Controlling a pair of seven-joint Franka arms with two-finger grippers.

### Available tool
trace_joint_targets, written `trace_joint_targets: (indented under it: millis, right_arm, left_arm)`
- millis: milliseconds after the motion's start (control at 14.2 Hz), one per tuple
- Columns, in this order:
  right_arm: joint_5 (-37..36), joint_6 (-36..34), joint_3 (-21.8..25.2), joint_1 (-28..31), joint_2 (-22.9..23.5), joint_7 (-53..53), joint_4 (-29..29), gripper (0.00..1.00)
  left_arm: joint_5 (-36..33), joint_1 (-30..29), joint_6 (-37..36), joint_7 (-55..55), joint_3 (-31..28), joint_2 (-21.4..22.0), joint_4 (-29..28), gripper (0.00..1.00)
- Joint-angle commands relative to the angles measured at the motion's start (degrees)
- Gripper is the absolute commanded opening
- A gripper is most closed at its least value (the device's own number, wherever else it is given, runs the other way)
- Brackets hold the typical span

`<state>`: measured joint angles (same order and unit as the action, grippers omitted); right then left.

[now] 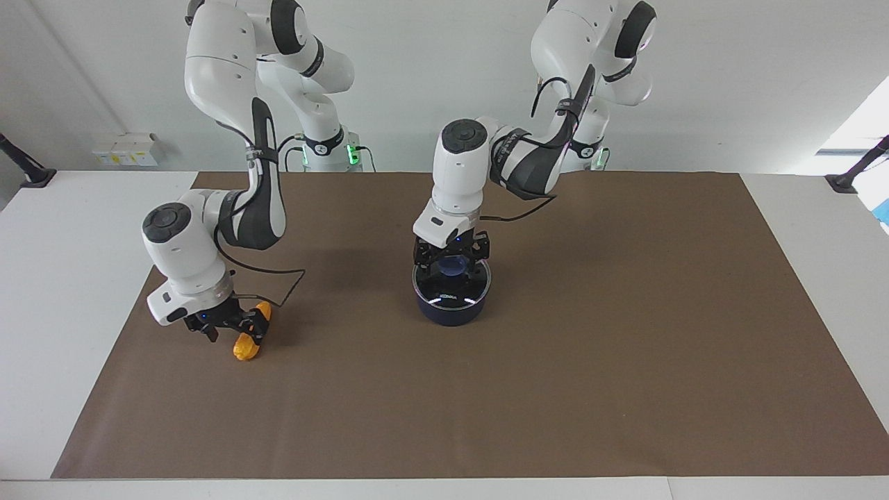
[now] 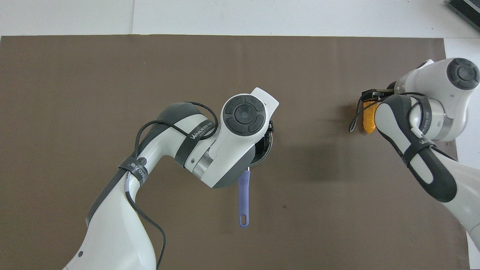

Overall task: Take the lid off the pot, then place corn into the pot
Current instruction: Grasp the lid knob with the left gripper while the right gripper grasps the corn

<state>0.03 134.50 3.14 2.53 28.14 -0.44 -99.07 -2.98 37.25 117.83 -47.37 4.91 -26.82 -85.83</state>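
Observation:
The pot [image 1: 451, 309] stands mid-table with the lid [image 1: 450, 290] on it, blue knob [image 1: 455, 265] up. My left gripper [image 1: 451, 257] is down over the lid, fingers apart on either side of the knob. In the overhead view the left hand hides the lid; only the pot's rim [image 2: 265, 147] and its handle [image 2: 243, 198], pointing toward the robots, show. The corn [image 1: 244, 347] lies on the mat toward the right arm's end. My right gripper [image 1: 233, 330] is low at it, fingers apart, one finger across its middle. The corn [image 2: 369, 120] also shows from above, beside the right gripper [image 2: 371, 95].
A brown mat [image 1: 625, 347] covers most of the white table [image 1: 69, 278]. A small white box [image 1: 125, 149] sits by the wall near the right arm's base. Black clamps [image 1: 851, 177] stand at the table's corners.

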Motion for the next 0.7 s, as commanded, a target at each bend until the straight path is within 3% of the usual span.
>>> trace_joint_targets:
  millis: [0,351,491,561,632]
  right_arm:
    - [0.4,4.4,-0.5,-0.2,1.7,1.8,-0.3,1.0]
    - [0.4,3.9,-0.6,-0.3,0.8,1.3,-2.5,1.0]
    - [0.3,3.7,-0.6,-0.2,0.6,0.1,-2.9,1.0]
    - [0.3,3.2,-0.6,-0.2,0.4,-1.0,-2.9,0.94]
    - [0.3,2.8,-0.6,-0.2,0.4,-1.3,-2.8,0.78]
  left_arm:
    - [-0.7,0.6,-3.7,-0.9,-0.9,-0.7,2.2,1.0]
    - [-0.9,0.6,-4.2,-0.9,-0.9,-0.6,2.2,1.0]
    - [-0.9,0.8,-4.2,-0.9,-0.9,-0.6,2.2,0.95]
    - [-0.9,0.9,-4.2,-0.9,-0.9,-0.5,2.2,0.92]
    - [-0.9,1.0,-4.3,-1.0,-0.9,-0.5,2.2,0.9]
